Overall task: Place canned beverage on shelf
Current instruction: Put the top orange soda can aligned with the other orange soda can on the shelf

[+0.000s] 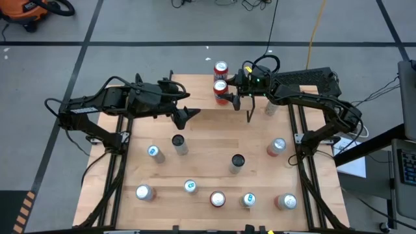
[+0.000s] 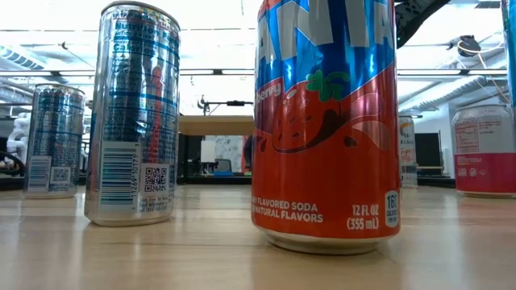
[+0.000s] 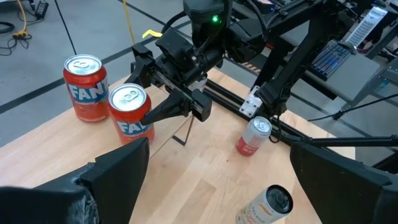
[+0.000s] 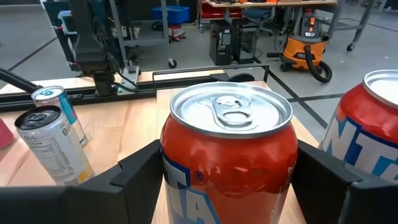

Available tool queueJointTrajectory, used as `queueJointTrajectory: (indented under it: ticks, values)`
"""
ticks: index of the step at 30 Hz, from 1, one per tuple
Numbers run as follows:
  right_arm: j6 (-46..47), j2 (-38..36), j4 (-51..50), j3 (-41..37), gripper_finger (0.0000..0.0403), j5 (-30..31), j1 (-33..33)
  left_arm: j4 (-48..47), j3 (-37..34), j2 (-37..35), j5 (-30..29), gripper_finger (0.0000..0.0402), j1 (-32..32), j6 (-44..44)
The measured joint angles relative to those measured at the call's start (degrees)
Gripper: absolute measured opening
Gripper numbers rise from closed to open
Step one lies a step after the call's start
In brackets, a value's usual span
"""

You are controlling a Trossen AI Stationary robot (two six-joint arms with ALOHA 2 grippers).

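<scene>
The shelf (image 4: 186, 93) stands at the table's far edge, its light board (image 1: 195, 88) raised on thin black legs (image 3: 185, 130). Two red soda cans are on or over it. The farther one (image 1: 221, 67) stands at the board's far edge. The nearer red can (image 1: 221, 88) sits between the fingers of my right gripper (image 4: 227, 174), which is shut on it. My left gripper (image 1: 188, 116) hangs open above the table to the left of the shelf and holds nothing. My right gripper pinches the nearer red can by its side wall (image 4: 177, 155), one finger on each of two opposite sides, a little below the rim. The fingers come nearly level from the table's right side. The can is upright; my left finger hides its base, so whether it rests on the board does not show.
Several more cans stand about the table: silver ones (image 1: 153, 151) (image 1: 179, 144) (image 1: 237, 162), a pink one (image 1: 276, 146) and a row along the near edge (image 1: 218, 198). A pale can (image 1: 271, 107) stands just right of my right gripper. Bare wood lies mid-table.
</scene>
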Motion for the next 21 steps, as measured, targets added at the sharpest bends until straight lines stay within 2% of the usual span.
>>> queueJointTrajectory:
  ticks: [4, 11, 21]
  values:
    - [0.2, 0.0, -0.3, 0.0, 0.0274, 0.0, 0.0, 0.0, 0.0, 0.0, 0.0, 0.039, 0.0, 0.0]
    - [0.2, 0.0, -0.7, 0.0, 0.03, 0.3, 0.0, 0.0, 0.0, 0.0, 0.0, 0.039, 0.0, 0.0]
    - [0.9, 0.0, -0.8, 0.0, 0.0305, 0.3, -0.2, 0.0, 0.0, 0.0, 0.0, 0.039, 0.0, -0.1]
